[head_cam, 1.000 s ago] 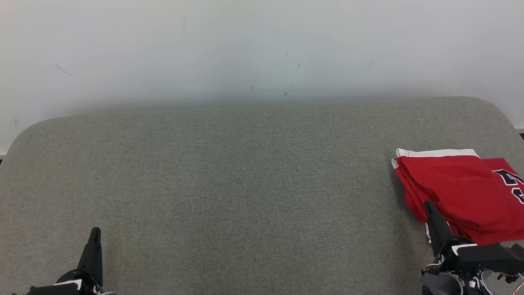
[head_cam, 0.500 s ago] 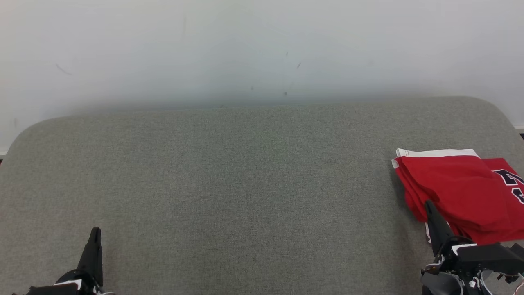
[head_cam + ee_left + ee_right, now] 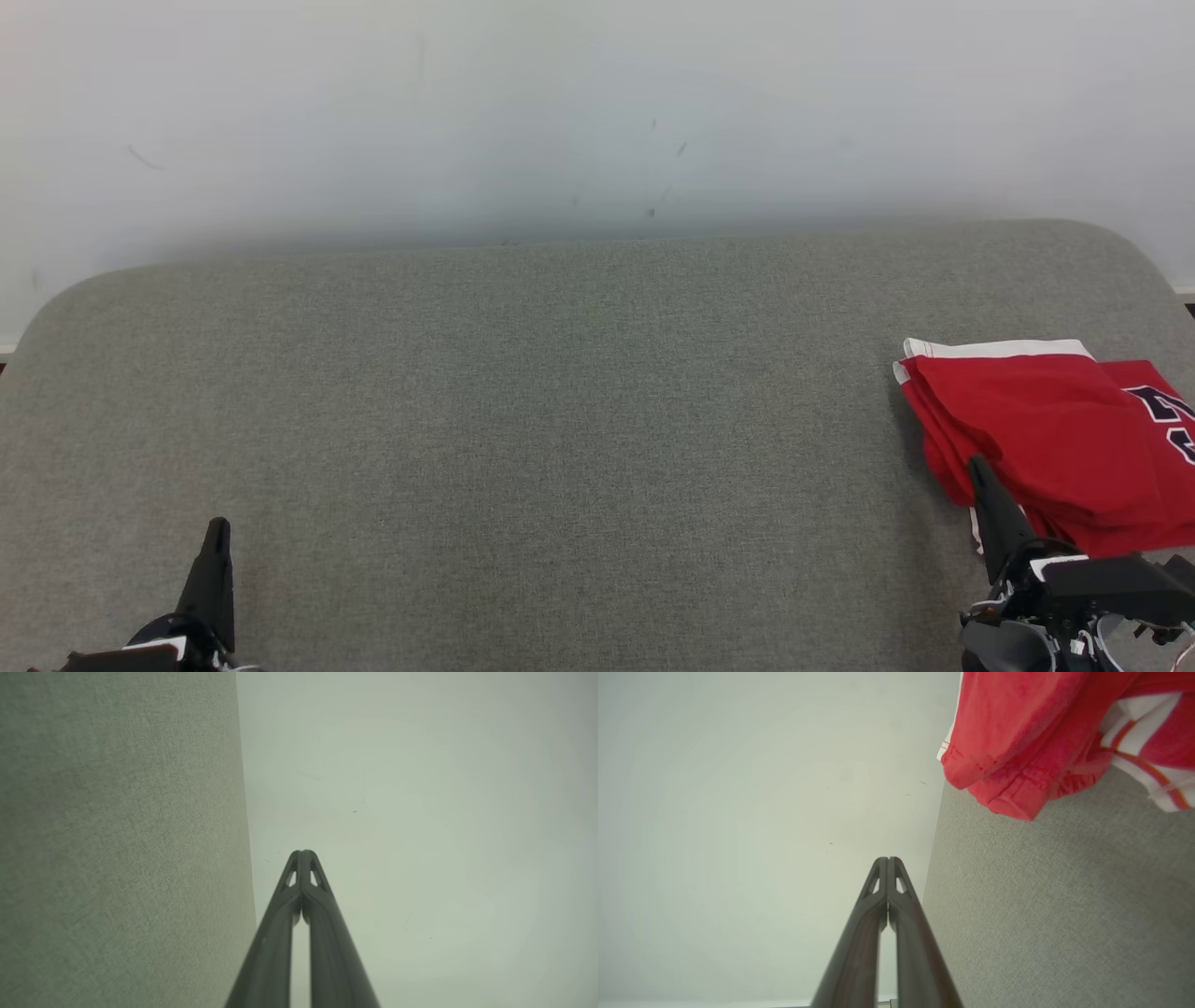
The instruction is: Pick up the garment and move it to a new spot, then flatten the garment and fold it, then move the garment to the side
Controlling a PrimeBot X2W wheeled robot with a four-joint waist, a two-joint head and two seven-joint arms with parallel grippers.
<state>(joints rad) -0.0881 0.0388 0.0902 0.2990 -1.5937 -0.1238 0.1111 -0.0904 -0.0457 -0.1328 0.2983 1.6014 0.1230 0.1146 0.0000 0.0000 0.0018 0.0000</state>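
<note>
- The garment (image 3: 1046, 439), red with white trim and dark lettering, lay folded on the grey fabric worktop (image 3: 560, 420) at its right side, running out of the head view at the right edge.
- The right claw (image 3: 977, 464) sat at the lower right with its fingers pressed together and holding nothing. Its tip stood against the garment's near left edge; contact could not be confirmed.
- In the right wrist view, the right claw (image 3: 887, 861) pointed toward the pale wall (image 3: 738, 812), with the garment (image 3: 1017, 742) clear of the tip at the upper right.
- The left claw (image 3: 217, 530) sat at the lower left over bare worktop, well apart from the garment.
- In the left wrist view, the left claw (image 3: 302, 854) was pressed together and empty.
</note>
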